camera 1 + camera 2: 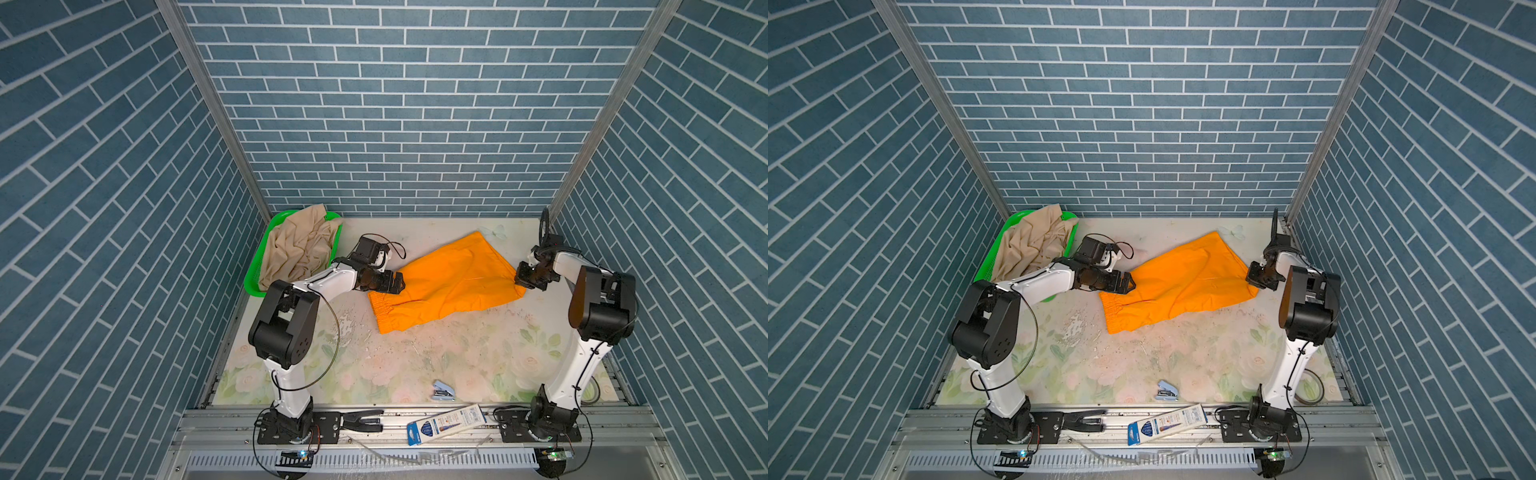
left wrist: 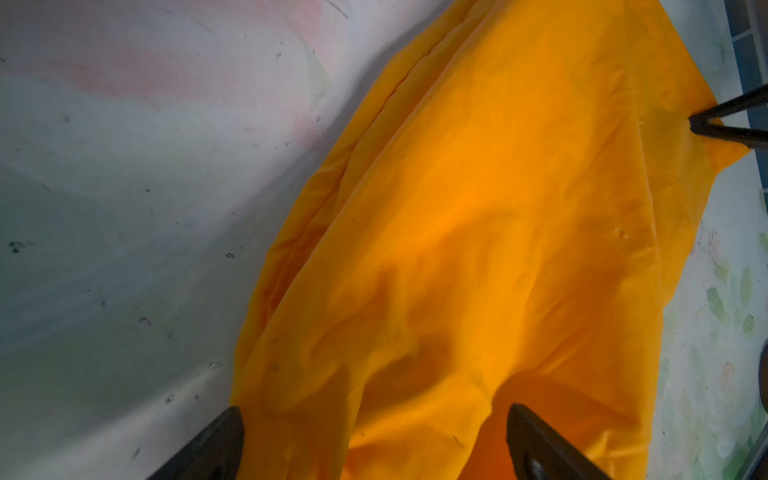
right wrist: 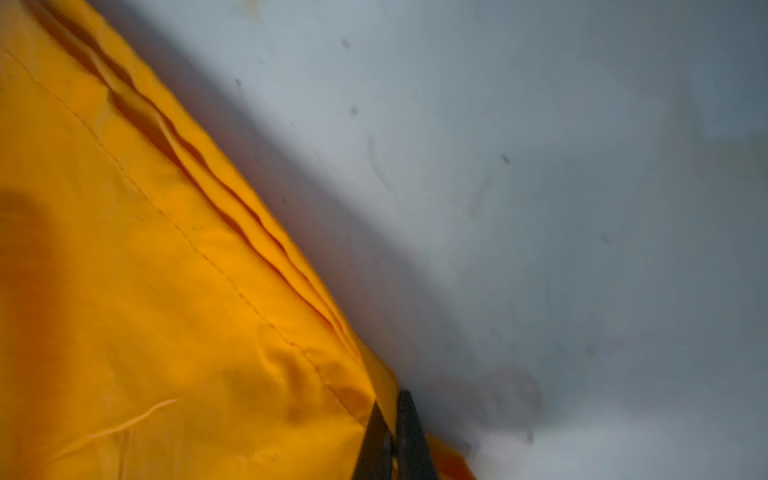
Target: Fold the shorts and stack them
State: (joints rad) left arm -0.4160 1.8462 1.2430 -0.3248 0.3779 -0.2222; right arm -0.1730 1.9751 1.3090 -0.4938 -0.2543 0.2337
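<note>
**Top views.** Orange shorts (image 1: 449, 282) lie flat and aslant on the table (image 1: 415, 357), toward the back. The gathered waistband points at the left arm, the leg hems at the right arm. Beige shorts (image 1: 297, 249) are crumpled in the green basket (image 1: 259, 266) at the back left corner, untouched. Left gripper (image 1: 397, 284) sits low at the waistband's far corner. Right gripper (image 1: 524, 282) is at the hem's near corner. The right arm alone is shifting its corner of the garment along the table, with no shared lift.

**Left wrist.** Left gripper (image 2: 376, 415) has its jaws spread wide and holds nothing. One finger is over bare table just beside the cloth's edge, the other over the cloth, so it looks set to close on that edge. Across the fabric, the right gripper (image 2: 698, 124) tapers to a point on the far corner.

**Right wrist.** Right gripper (image 3: 392, 419) has its fingers pressed together with the orange hem corner pinched between them. The stitched hem line runs straight into the grip. A corner hold should let that edge be drawn straight along the table.
</note>
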